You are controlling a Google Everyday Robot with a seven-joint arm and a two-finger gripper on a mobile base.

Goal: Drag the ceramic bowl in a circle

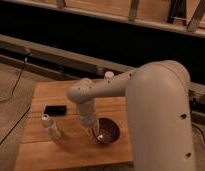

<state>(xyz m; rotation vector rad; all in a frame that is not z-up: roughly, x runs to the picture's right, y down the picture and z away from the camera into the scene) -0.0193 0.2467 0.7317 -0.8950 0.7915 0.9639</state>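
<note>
Toward the near right of the light wooden table [41, 100], the round, dark maroon ceramic bowl [111, 131] lies just right of the gripper [94, 132], which is closed narrow at its left rim.

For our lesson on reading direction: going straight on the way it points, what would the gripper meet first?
The gripper points down at the left rim of the ceramic bowl, seemingly touching it, so the bowl comes first; the wooden table likely lies just beneath.

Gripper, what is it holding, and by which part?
The gripper seems shut on the round, dark maroon ceramic bowl, by its rim, picture-left side.
</note>
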